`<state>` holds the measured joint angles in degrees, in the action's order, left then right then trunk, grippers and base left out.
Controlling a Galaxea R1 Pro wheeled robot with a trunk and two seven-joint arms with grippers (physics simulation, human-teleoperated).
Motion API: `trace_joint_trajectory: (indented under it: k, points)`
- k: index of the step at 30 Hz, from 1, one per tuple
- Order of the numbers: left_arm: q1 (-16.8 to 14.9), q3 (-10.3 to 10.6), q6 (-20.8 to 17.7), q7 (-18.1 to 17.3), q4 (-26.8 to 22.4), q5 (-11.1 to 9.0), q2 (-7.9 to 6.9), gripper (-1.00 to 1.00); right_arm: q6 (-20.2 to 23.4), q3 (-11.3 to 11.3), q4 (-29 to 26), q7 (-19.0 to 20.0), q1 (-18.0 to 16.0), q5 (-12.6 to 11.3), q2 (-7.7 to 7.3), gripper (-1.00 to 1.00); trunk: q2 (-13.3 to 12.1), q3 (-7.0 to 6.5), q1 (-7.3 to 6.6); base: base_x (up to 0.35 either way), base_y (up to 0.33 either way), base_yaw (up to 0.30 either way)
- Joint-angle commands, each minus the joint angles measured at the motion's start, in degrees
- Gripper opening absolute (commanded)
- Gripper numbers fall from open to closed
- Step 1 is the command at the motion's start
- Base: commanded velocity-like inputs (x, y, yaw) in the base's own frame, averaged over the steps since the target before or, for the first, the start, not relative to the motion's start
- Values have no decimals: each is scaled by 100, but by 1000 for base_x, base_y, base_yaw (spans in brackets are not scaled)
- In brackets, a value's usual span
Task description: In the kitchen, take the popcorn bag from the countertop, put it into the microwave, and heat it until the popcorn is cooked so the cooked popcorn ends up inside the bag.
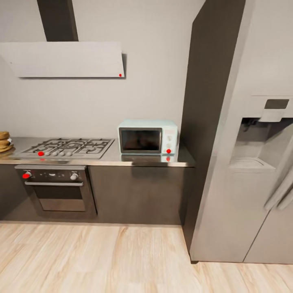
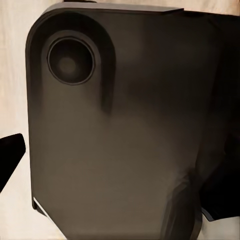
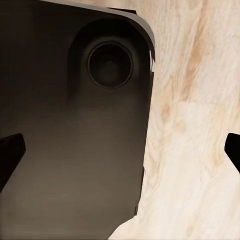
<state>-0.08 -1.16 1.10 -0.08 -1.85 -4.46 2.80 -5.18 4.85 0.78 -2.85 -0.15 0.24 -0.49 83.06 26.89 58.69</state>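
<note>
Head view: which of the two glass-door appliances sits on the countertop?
The microwave, small and pale mint-blue, stands on the countertop right of the hob. The steel oven is built in below the hob.

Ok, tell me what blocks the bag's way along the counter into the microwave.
The popcorn bag can't be made out; the gas hob lies between the countertop's far left and the microwave. The microwave's door appears closed, so that blocks entry. Nothing else visible stands on the path.

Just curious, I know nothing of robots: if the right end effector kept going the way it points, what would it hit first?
Probably the robot's own dark base or the wooden floor beside it; depth is unclear.
</note>
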Motion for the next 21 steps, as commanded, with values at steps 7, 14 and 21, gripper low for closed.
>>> trace_joint_trajectory:
  k: [7,14,21]
  points:
    - [-1,-7,-41,-1,2,-55,7,100,-24,35,10,-23,-2,-12,-12,100,2,4,3,305,155,0]
    - [-1,-7,-56,-1,0,-59,1,100,-9,34,10,-23,-2,-6,-4,100,2,4,3,305,155,0]
    - [-1,-7,-49,-1,0,-55,2,100,-26,25,10,-23,-2,-48,-13,100,2,4,3,305,155,-40]
